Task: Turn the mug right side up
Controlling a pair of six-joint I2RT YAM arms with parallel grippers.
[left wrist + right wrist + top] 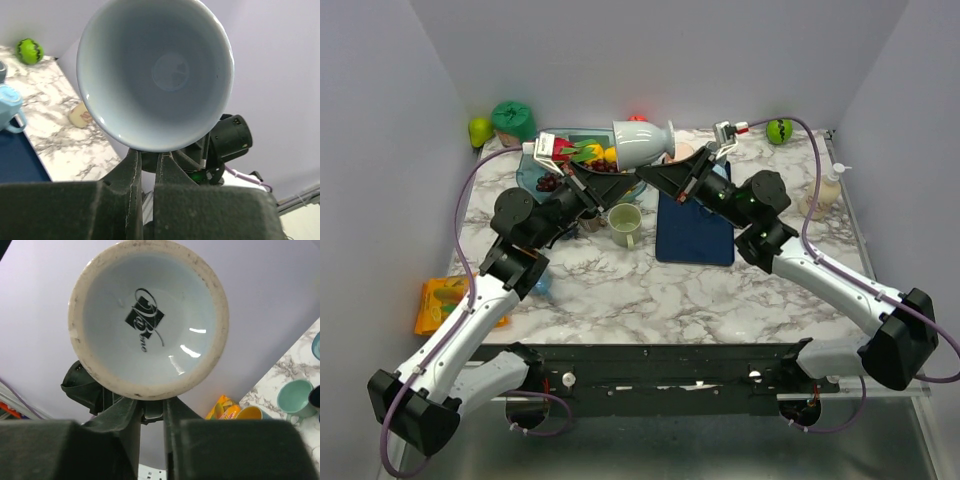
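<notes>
Light falls soft and even from above. The table is bright, with only faint shadows. The top view is sharp, bending slightly at its edges. My left wrist view shows the mug smoothly lit, its rim gleaming, and my fingers dark and blurred. In my right wrist view two small glints sit on its base, and the foreground is blurred.

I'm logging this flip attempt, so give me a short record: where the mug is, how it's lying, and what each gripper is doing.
mug: white, in the air above the table, on its side
left gripper: shut on the mug's rim
right gripper: opening at the mug's foot
upright: not yet
below: green cup standing on the table
</notes>
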